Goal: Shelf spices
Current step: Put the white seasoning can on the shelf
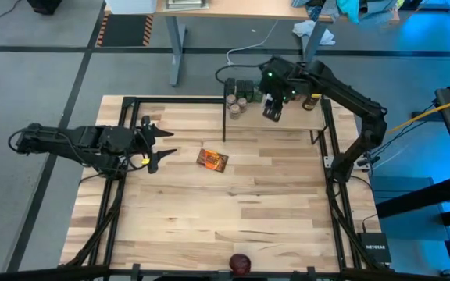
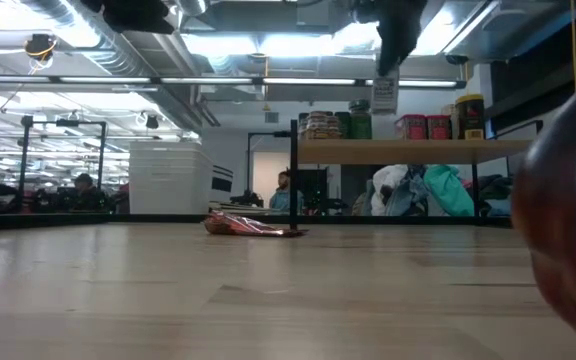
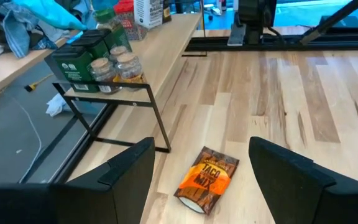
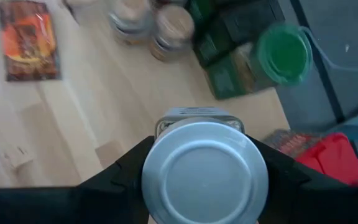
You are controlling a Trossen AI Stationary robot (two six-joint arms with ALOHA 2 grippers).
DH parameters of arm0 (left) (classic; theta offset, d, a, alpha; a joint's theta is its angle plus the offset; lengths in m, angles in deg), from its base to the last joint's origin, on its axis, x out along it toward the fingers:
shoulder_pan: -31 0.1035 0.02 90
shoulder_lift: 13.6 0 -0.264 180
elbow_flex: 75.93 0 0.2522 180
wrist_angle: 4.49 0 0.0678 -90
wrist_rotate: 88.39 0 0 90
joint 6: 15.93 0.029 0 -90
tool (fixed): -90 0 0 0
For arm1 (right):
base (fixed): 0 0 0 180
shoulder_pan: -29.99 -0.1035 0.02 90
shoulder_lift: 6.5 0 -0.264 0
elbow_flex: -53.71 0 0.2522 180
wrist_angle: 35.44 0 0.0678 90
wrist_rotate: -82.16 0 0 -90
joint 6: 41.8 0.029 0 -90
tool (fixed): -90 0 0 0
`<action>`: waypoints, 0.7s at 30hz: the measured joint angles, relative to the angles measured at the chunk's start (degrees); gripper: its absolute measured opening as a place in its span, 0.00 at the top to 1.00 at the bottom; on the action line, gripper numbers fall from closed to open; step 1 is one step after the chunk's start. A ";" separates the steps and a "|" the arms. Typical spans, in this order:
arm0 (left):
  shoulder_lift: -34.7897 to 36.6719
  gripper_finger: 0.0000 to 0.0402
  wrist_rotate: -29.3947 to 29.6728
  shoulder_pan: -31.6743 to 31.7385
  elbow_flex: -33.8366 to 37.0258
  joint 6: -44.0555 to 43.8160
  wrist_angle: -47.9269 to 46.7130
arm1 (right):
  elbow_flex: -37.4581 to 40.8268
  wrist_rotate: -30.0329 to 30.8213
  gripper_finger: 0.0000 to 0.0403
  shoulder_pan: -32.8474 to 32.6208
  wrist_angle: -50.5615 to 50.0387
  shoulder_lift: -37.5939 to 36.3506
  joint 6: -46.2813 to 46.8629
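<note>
Silver-lidded jar (image 4: 204,171) fills my right wrist view, clamped between the right gripper (image 1: 273,112) fingers above the shelf (image 1: 287,117).

Below it on the shelf I see three tan-lidded jars (image 4: 151,23), dark green tins (image 4: 241,31) and a green-lidded jar (image 4: 281,53). My left gripper (image 1: 156,146) hangs well away from the shelf with its fingers spread and nothing between them, aimed at the orange taco mix packet (image 3: 206,179) lying flat on the tabletop (image 1: 233,218) short of the shelf.
</note>
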 joint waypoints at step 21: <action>0.26 0.36 -0.38 -0.02 4.77 -3.08 10.05 | 0.54 -5.62 0.49 9.17 0.29 0.07 -11.57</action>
